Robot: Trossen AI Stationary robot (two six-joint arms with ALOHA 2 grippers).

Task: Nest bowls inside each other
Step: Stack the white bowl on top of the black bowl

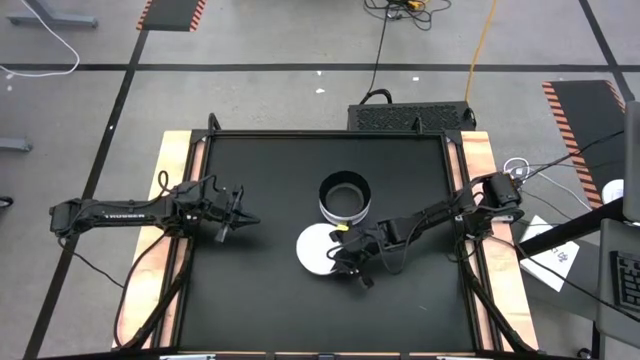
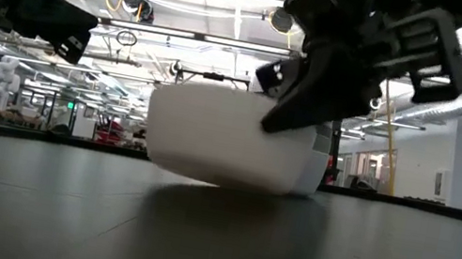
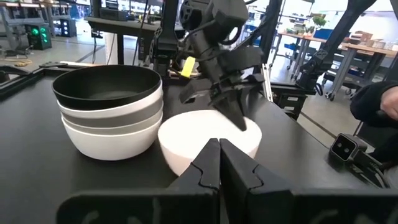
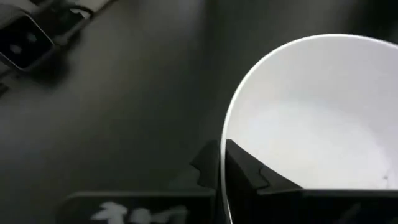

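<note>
Black table [image 1: 260, 290] seen from above, with both arms over it. The right gripper [image 1: 345, 252] is at the table's middle, its fingers clamped on the rim of a lone white bowl [image 1: 318, 250]: the right wrist view shows one dark finger [image 4: 249, 177] inside the bowl's wall and the other outside, pressed together on the rim. In the low view this white bowl [image 2: 225, 138] is tilted, one side raised off the surface; whether the lower edge touches the table cannot be told from that level angle. Just behind it stands a stack of nested bowls [image 1: 344, 196], with a black bowl [image 3: 107, 87] on top, a grey one beneath and white at the bottom; how many bowls the stack holds is not clear. The left gripper [image 1: 243, 216] hovers over the table's left half, well apart from both, its fingers [image 3: 205, 168] shut with nothing between them.
</note>
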